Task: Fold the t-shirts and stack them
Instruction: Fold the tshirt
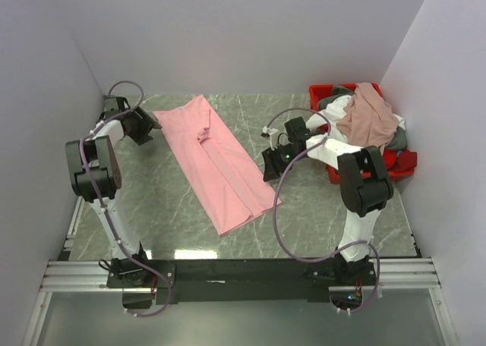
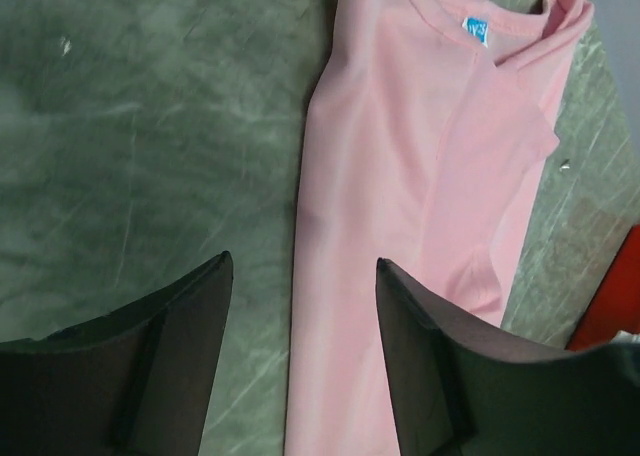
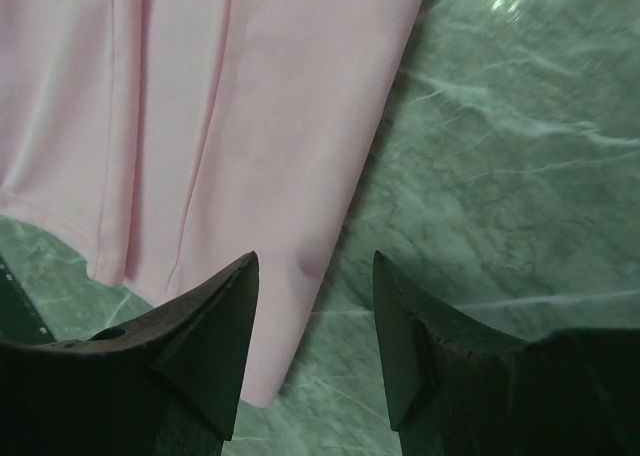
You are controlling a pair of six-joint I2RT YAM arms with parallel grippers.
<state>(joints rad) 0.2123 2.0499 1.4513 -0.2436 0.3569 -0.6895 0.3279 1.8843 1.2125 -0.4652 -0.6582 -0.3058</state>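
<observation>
Pink t-shirt (image 1: pixel 216 164), blue tag (image 2: pixel 476 28) only left wrist view; left end effector (image 2: pixel 302 261), right end effector (image 3: pixel 316 258) apart.

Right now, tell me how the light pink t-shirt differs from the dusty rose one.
The light pink cloth t-shirt lies flat, folded into a long strip; the dusty rose cloth t-shirt is crumpled. The pink one rests on the marbled table; the rose one sits atop the red plastic bin. Neither is gripped.
</observation>
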